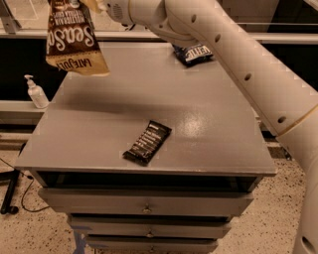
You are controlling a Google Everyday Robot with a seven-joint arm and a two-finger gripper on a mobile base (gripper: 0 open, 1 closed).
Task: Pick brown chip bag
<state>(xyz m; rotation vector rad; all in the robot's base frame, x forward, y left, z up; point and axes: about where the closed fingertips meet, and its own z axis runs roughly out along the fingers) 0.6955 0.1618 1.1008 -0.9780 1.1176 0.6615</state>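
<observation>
The brown chip bag (74, 42) hangs in the air at the top left, dark brown with white lettering and a tan lower end, clear above the grey table (99, 114). My gripper (93, 5) is at the top edge of the view, shut on the bag's upper end. The white arm reaches in from the right across the table's back.
A slim black snack bar (147, 142) lies near the table's front middle. A dark blue chip bag (193, 52) lies at the back right, partly behind the arm. A sanitiser bottle (36, 92) stands on a ledge left of the table. Drawers sit below the tabletop.
</observation>
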